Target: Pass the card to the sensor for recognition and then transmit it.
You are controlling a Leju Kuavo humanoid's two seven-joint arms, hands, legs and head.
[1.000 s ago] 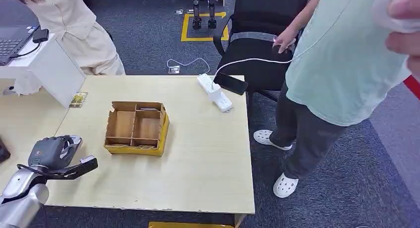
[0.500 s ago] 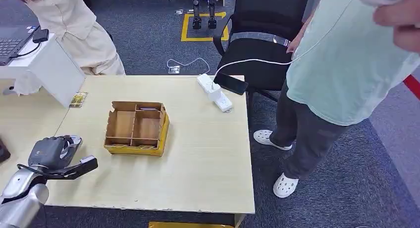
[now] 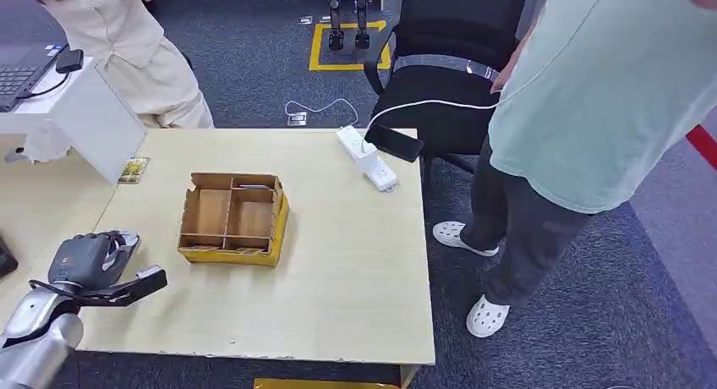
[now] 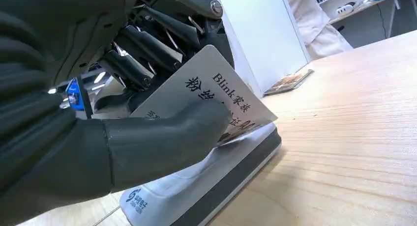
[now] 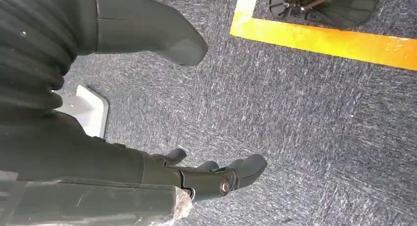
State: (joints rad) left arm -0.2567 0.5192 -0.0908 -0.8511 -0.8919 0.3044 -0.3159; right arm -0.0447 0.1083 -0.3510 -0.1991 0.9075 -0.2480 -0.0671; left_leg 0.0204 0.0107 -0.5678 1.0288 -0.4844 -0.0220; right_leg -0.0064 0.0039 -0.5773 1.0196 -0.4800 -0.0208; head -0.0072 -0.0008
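Card (image 4: 206, 96) showing "Blink" plus Chinese characters; small logo on sensor (image 4: 196, 186), text unreadable. Left hand (image 4: 123, 113) pinching card between thumb and fingers, card tilting face-up just above sensor, possibly touching it, at table's (image 3: 355, 271) left edge. Right hand (image 5: 196, 113) hanging over carpet, fingers spread, holding nothing. Compartmented cardboard box (image 3: 232, 218) sitting mid-table; person (image 3: 583, 110) standing beside table.
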